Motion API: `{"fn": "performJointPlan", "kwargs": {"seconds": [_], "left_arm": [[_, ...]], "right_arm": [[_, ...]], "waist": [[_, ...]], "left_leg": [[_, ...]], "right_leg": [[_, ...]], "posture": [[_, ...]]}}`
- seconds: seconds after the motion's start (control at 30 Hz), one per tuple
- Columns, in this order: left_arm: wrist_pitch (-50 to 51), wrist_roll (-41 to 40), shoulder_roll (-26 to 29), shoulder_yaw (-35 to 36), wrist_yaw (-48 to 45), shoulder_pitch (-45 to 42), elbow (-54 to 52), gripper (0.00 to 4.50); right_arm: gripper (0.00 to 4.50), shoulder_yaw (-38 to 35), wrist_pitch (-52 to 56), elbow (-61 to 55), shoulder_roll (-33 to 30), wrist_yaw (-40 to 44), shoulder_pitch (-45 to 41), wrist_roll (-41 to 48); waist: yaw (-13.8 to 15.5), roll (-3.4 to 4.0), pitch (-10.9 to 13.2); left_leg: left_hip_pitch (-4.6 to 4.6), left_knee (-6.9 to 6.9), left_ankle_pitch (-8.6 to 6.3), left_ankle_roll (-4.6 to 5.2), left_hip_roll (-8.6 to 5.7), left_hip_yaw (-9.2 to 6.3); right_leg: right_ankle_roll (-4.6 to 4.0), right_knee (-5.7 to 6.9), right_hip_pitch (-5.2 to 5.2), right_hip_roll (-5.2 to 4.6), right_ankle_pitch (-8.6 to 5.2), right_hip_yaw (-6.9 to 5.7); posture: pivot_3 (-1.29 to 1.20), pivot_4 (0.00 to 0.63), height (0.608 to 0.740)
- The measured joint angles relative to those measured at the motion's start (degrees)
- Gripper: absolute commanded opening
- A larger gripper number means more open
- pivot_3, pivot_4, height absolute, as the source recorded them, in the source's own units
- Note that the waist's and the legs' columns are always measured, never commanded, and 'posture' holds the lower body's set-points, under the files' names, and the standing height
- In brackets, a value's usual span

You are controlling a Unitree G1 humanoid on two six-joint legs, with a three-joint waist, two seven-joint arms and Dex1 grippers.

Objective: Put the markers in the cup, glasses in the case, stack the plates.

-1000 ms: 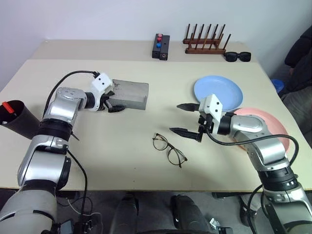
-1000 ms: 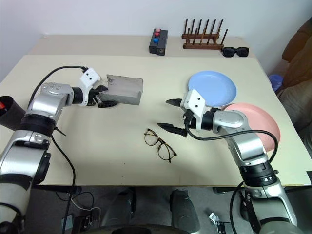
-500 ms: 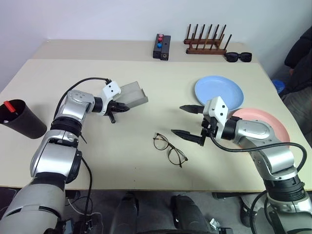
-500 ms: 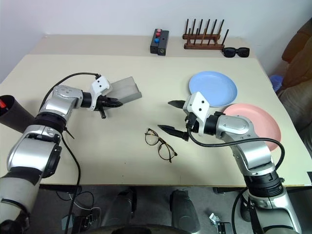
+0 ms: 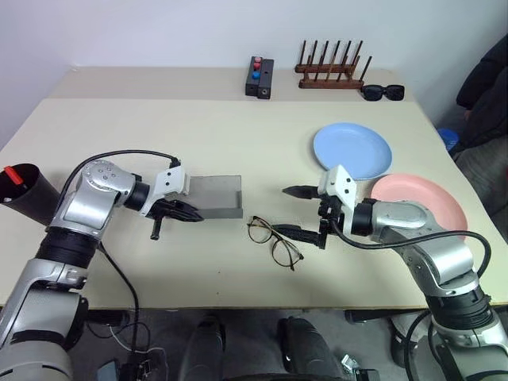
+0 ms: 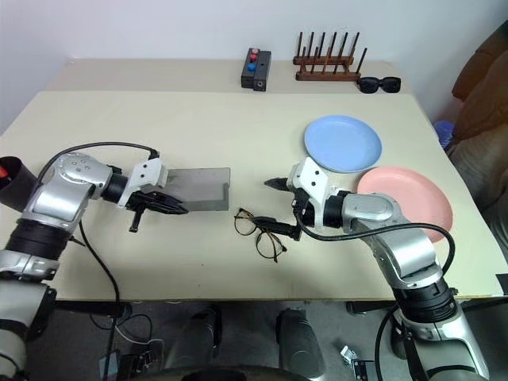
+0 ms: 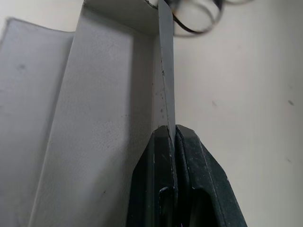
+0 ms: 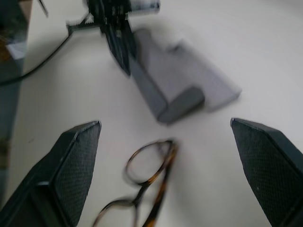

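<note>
Beige table (image 5: 238, 119) stands against a white wall, and the task's things are spread across it. Near the middle, toward 9 o'clock, the grey case (image 5: 213, 195) lies open and flat. The left gripper (image 5: 184, 213) is clenched on the case's near wall at its left end; the left wrist view shows both black fingers (image 7: 163, 189) pinching that thin grey wall edge-on, with the pale lining beside it. Just past the case's right end, toward 5 o'clock of it, the glasses (image 5: 275, 242) lie on the table, lenses up, not touching the case.

The right gripper (image 5: 302, 211) hangs just at 3 o'clock of the glasses with its fingers spread wide and nothing between them; one finger (image 5: 299, 190) points over the table above the frame, the other is low beside the frame's right lens. In the right wrist view the glasses (image 8: 142, 189) lie between the two spread pads, the case (image 8: 182, 85) beyond.

At 2 o'clock of the glasses sits the blue plate (image 5: 353, 149); the pink plate (image 5: 421, 205) lies at 4 o'clock of it, partly behind the right arm, and the two are side by side, unstacked.

At the far 9 o'clock edge stands the black cup (image 5: 28, 194), tilted in view, with a red-capped marker (image 5: 11, 174) sticking out of its mouth.

Along the 12 o'clock side are a black box (image 5: 260, 77) with red and blue buttons, a wooden rack (image 5: 329, 67) of pegs, and sunglasses (image 5: 382, 92).
</note>
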Motion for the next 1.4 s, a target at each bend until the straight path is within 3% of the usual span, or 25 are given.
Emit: {"fn": "performJointPlan", "kwargs": {"seconds": [0.13, 0.23, 0.33, 0.63, 1.0, 1.4], "left_arm": [[1.99, -0.35, 0.52, -0.08, -0.36, 1.64, -2.37, 0.05], [3.86, -0.51, 0.59, -0.07, -0.10, 1.73, -2.80, 0.97], [4.58, -0.53, 0.48, -0.02, 1.62, 1.82, -3.83, 2.33], [5.12, -3.07, 0.72, 5.74, 9.74, 6.45, -8.82, 2.33], [16.14, -12.03, 1.24, 14.38, 20.14, 27.27, -34.86, 2.33], [21.22, -16.24, 0.09, 15.73, 29.68, 31.65, -44.27, 2.33]], "right_arm": [[4.50, 2.71, 4.88, -0.72, -0.14, -1.49, -0.06, -0.13], [4.50, 3.91, 7.01, -0.98, 0.10, -2.92, -0.84, -0.25], [4.50, 4.70, 9.99, -0.98, 0.47, -5.41, -3.05, -0.69], [4.50, 6.27, 18.53, -3.95, 0.46, -10.07, -5.99, -0.77], [4.50, 10.65, 28.62, -6.89, 0.45, -17.65, -9.24, -3.68], [4.50, 13.16, 30.35, -6.88, -0.59, -19.90, -10.80, -6.28]], "waist": [[0.01, 0.01, 0.01], [-0.05, 0.01, 0.01], [-0.14, 0.01, 0.01], [-0.33, 0.02, 0.02], [-0.13, 0.04, 0.03], [-0.26, 0.04, 0.03]], "left_leg": [[-0.02, 0.14, -0.01, 0.01, 0.00, 0.00], [-0.02, 0.14, -0.02, 0.04, 0.00, 0.00], [-0.02, 0.13, -0.04, 0.07, 0.00, 0.00], [-0.04, 0.13, -0.08, 0.13, 0.01, 0.00], [-0.04, 0.15, -0.10, 0.15, 0.02, 0.05], [-0.04, 0.17, -0.11, 0.17, 0.02, 0.08]], "right_leg": [[-0.04, 0.02, 0.03, 0.00, 0.02, 0.00], [-0.04, 0.02, 0.02, 0.00, 0.02, 0.00], [-0.03, 0.03, 0.01, 0.00, 0.02, 0.00], [-0.02, 0.04, -0.02, 0.00, 0.02, 0.01], [-0.05, 0.00, -0.04, -0.05, 0.01, 0.02], [-0.07, -0.02, -0.06, -0.05, 0.03, 0.02]], "posture": [[0.00, 0.150, 0.740], [0.00, 0.150, 0.740], [0.00, 0.150, 0.740], [0.00, 0.150, 0.740], [0.00, 0.150, 0.740], [0.00, 0.150, 0.740]]}}
